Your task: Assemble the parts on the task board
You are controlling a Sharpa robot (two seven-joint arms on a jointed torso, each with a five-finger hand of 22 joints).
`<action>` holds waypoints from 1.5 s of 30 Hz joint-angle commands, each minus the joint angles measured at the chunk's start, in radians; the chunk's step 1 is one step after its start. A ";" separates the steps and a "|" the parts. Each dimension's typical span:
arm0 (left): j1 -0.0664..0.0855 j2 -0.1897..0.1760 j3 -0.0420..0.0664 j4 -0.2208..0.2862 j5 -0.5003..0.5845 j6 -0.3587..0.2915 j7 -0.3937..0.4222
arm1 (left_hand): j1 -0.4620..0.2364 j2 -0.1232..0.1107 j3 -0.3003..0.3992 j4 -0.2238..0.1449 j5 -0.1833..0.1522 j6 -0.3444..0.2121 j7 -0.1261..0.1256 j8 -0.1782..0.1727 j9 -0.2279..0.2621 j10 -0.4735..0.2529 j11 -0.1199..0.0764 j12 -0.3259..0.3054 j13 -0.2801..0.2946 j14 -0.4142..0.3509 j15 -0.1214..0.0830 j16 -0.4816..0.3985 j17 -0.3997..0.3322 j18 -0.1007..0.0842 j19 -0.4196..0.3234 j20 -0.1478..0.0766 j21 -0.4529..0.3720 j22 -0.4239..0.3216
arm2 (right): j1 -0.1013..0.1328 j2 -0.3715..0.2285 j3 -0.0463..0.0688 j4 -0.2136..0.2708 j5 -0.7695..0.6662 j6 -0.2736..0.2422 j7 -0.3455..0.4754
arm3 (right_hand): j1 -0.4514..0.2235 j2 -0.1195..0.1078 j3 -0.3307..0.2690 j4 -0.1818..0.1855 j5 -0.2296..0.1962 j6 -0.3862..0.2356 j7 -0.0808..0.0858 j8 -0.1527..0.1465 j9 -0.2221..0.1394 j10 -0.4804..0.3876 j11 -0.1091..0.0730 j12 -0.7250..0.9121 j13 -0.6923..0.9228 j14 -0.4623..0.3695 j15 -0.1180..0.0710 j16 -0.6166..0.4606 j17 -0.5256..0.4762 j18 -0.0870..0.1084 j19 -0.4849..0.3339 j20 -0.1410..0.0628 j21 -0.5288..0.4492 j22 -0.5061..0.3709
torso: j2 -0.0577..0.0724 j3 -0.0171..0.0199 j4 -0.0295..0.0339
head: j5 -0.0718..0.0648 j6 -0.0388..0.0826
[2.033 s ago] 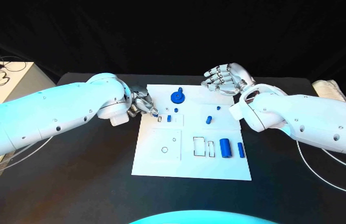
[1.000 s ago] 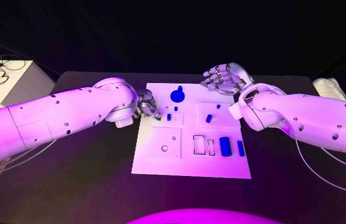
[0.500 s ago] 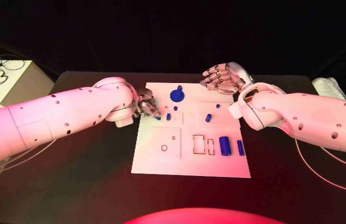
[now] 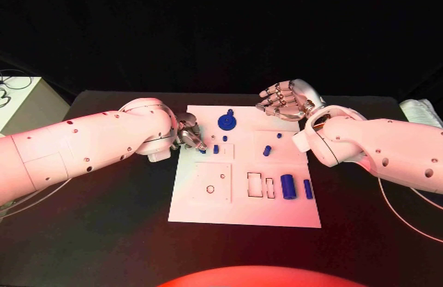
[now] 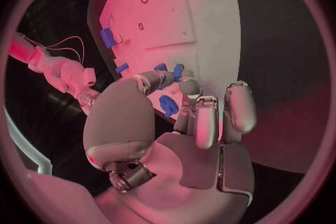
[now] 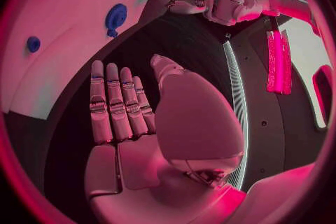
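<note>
The white task board [image 4: 244, 207] lies in the middle of the black table. My left hand [image 4: 189, 136] is at its left edge, thumb and a finger pinching a small blue part [image 5: 170, 71] just over the board [image 5: 189, 5]. Beside it a small blue peg [image 4: 216, 149] stands in a slot. A round blue knob [image 4: 227, 123] sits at the far side, another peg [image 4: 267, 151] further right. A blue cylinder [image 4: 289, 188] and slim bar [image 4: 307, 189] lie at the near right. My right hand [image 4: 288, 101] hovers over the far right corner, fingers straight, holding nothing [image 6: 133, 123].
Two empty rectangular slots [image 4: 258, 186] and a round hole [image 4: 210, 189] mark the board's near half. A white box [image 4: 18, 101] stands off the table's far left corner. A pale object [image 4: 420, 114] lies at the right edge. Cables [image 4: 406, 216] trail over the table's right side.
My left hand has crept slightly towards the board's left edge, fingers staying closed on the small blue part. The right hand has hardly moved.
</note>
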State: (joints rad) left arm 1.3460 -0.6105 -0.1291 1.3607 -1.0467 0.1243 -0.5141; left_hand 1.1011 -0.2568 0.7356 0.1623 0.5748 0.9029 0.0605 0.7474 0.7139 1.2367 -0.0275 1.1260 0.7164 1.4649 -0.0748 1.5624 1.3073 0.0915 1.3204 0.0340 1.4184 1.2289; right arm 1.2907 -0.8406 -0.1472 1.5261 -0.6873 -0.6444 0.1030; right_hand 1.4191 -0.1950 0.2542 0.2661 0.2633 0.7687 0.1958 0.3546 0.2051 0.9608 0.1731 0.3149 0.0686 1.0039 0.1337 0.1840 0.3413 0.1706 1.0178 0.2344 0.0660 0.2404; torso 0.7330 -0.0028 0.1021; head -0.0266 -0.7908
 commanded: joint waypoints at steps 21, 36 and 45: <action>-0.015 0.017 -0.003 -0.011 -0.033 0.044 -0.005 | -0.002 0.009 0.186 -0.189 0.006 0.021 -0.015 0.005 0.091 0.004 -0.001 0.004 -0.002 0.104 -0.006 0.006 0.258 -0.011 0.008 -0.001 0.003 0.000 | 0.000 -0.002 0.000 0.004 -0.003 0.019 0.005 | 0.007 -0.003 0.005 0.001 0.004 -0.005 0.042 -0.004 -0.001 0.002 0.003 -0.004 -0.001 0.006 -0.002 -0.003 -0.001 0.013 0.006 0.003 0.001 -0.001 | 0.001 -0.0003 0.0000 | -0.004 -0.006; -0.017 -0.005 -0.002 0.004 -0.028 0.015 -0.004 | -0.003 0.010 0.186 -0.190 0.006 0.021 -0.015 0.005 0.092 0.005 -0.001 0.005 0.001 0.105 -0.007 0.007 0.261 -0.013 0.011 -0.002 0.005 0.005 | 0.000 -0.002 0.000 0.003 -0.003 0.020 0.005 | 0.006 -0.004 0.006 0.001 0.005 -0.004 0.042 -0.004 -0.002 0.004 0.003 -0.006 -0.003 0.007 -0.002 -0.004 -0.003 0.013 0.006 0.003 0.001 -0.005 | 0.001 -0.0009 0.0000 | -0.004 -0.006; -0.017 -0.042 0.015 0.041 -0.008 -0.034 0.001 | -0.002 0.009 0.187 -0.191 0.006 0.021 -0.016 0.005 0.092 0.006 -0.002 0.007 0.004 0.105 -0.007 0.008 0.262 -0.013 0.013 -0.002 0.007 0.008 | 0.000 -0.003 0.000 0.003 -0.003 0.020 0.006 | 0.006 -0.004 0.006 0.001 0.005 -0.004 0.042 -0.004 -0.002 0.004 0.003 -0.006 -0.003 0.007 -0.002 -0.004 -0.003 0.013 0.006 0.003 0.001 -0.005 | 0.000 0.0003 -0.0001 | -0.006 -0.008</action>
State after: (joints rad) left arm 1.3303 -0.6504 -0.1151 1.3957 -1.0667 0.1136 -0.5106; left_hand 1.0993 -0.2586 0.7369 0.1612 0.5765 0.9032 0.0602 0.7466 0.8028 1.2403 -0.0255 1.1259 0.7195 1.4649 -0.0748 1.5665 1.3073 0.0915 1.3276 0.0341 1.4183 1.2359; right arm 1.2906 -0.8435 -0.1473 1.5274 -0.6871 -0.6377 0.1017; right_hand 1.4190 -0.1950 0.2542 0.2661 0.2633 0.7687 0.1958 0.3547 0.2043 0.9608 0.1731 0.3149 0.0669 1.0039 0.1336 0.1840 0.3387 0.1706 1.0179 0.2344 0.0660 0.2363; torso 0.7334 -0.0035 0.1015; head -0.0315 -0.7984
